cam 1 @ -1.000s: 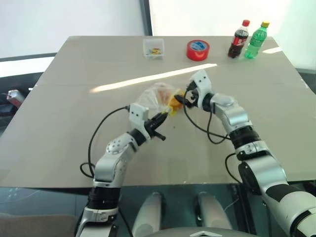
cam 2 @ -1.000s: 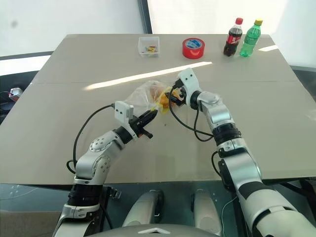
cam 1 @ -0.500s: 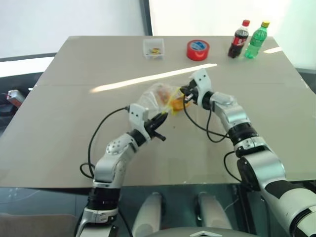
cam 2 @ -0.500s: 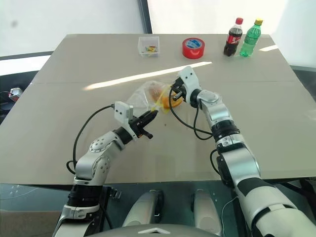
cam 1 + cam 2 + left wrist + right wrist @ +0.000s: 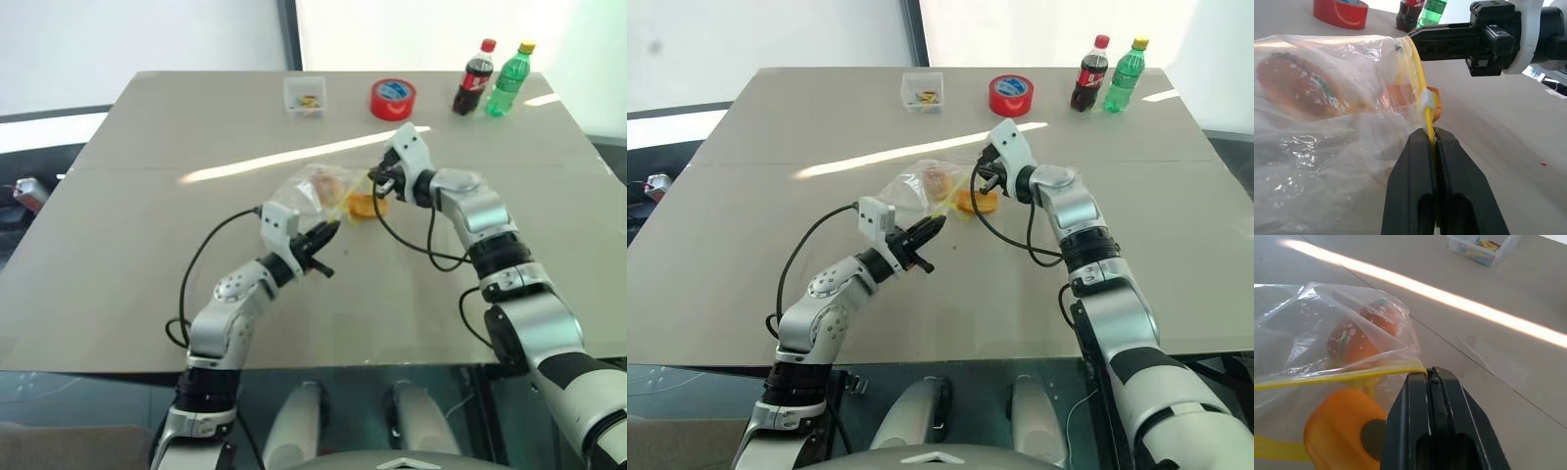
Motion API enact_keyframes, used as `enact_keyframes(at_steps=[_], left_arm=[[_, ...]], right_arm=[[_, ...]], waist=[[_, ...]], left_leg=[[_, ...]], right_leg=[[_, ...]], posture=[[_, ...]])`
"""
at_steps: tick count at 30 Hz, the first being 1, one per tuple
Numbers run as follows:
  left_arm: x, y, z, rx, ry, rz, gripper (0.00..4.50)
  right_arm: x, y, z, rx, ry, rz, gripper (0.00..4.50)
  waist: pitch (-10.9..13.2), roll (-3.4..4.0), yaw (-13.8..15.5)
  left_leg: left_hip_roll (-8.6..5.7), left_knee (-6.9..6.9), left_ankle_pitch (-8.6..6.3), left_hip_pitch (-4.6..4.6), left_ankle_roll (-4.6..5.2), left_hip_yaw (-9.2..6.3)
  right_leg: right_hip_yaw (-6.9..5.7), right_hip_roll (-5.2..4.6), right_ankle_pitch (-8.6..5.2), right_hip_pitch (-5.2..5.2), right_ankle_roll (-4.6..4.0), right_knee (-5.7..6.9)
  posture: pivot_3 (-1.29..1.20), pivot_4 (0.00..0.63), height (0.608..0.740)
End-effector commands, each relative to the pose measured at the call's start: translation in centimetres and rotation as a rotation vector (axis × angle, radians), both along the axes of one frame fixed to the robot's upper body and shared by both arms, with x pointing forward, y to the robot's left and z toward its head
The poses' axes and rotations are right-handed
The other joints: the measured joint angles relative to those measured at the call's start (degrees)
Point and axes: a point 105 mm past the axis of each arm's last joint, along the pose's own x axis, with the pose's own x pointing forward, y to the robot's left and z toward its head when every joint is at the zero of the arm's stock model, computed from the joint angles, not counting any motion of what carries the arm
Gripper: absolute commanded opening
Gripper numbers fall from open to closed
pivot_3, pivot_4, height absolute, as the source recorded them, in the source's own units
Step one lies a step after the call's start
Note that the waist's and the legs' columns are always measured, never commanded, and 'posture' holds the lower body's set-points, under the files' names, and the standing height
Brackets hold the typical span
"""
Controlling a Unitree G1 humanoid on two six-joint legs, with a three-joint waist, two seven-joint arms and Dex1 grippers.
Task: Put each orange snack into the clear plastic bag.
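Left end effector (image 5: 1435, 142) of mine pinches the bag's (image 5: 309, 191) yellow strip; one snack (image 5: 1354, 340) sits inside, another (image 5: 361, 206) lies on the bench (image 5: 147, 245) at its mouth. Right end effector (image 5: 1431, 377), pressed together, grips the strip too.

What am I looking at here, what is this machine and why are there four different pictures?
It is a two-armed robot at a table. Two pictures come from cameras in its head, looking down; the other two come from cameras on its wrists. The left gripper is shut on the yellow edge of a clear plastic bag; the right gripper is shut on that edge too. One orange snack sits inside the bag, another at its mouth. Farther back stand a small clear box, a red tape roll and two bottles.
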Motion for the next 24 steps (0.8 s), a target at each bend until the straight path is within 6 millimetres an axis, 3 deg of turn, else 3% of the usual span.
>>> enact_keyframes(at_steps=[1, 4, 17, 24], left_arm=[[-0.9, -1.3, 0.7, 0.012, -0.038, -0.078, 0.0], [-1.5, -1.9, 0.2, 0.054, -0.03, -0.13, 0.0], [-2.3, -3.2, -1.3, 0.148, -0.009, -0.267, 0.0], [-2.3, -3.7, -1.6, 0.161, -0.007, -0.298, 0.0]], right_arm=[[0.0, -1.9, 0.5, -0.03, -0.029, -0.033, 0.06], [-0.3, -3.3, -0.7, -0.064, 0.004, -0.053, 0.06], [-2.1, -8.5, -1.9, -0.131, 0.052, -0.137, 0.06], [-3.7, -9.8, -4.0, -0.171, 0.11, -0.164, 0.06]], waist=[[0.0, 0.0, 0.01], [0.0, 0.0, 0.17], [0.0, 0.0, 0.3], [0.0, 0.0, 0.25]], left_leg=[[0.0, 0.0, 0.0, 0.0, 0.0, 0.0], [-0.01, 0.0, 0.0, -0.01, 0.0, 0.05], [-0.01, 0.0, 0.0, -0.01, 0.0, 0.07], [-0.01, 0.0, 0.0, -0.02, 0.01, 0.08]], right_leg=[[0.0, 0.0, 0.0, 0.0, 0.0, 0.0], [-0.02, 0.0, 0.0, 0.02, 0.0, -0.02], [-0.02, 0.0, -0.01, 0.02, 0.0, -0.03], [-0.03, -0.01, -0.01, 0.03, 0.0, -0.05]], posture=[[0.0, 0.15, 0.74], [0.0, 0.15, 0.74], [0.0, 0.15, 0.74], [0.0, 0.15, 0.74]])
